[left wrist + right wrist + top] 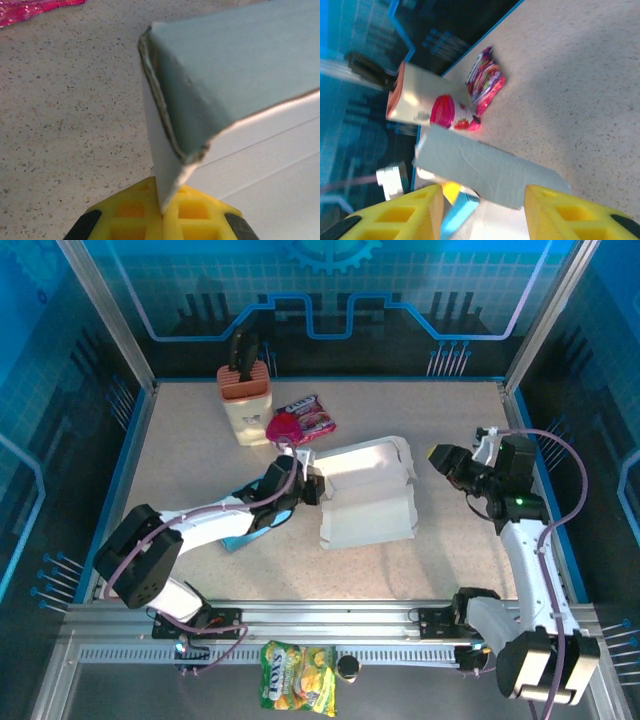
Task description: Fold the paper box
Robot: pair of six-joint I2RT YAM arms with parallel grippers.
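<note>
My left gripper (162, 212) is clamped on the box's (367, 502) left wall. My right gripper (447, 460), parted and empty, hangs just off its right end.

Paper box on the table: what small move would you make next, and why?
Probably bring the right tool in toward the right side of the paper box. The left tool is shut on a flap at the box's left edge. The right tool is open and apart from the box, so it seems free to work the flaps there.
</note>
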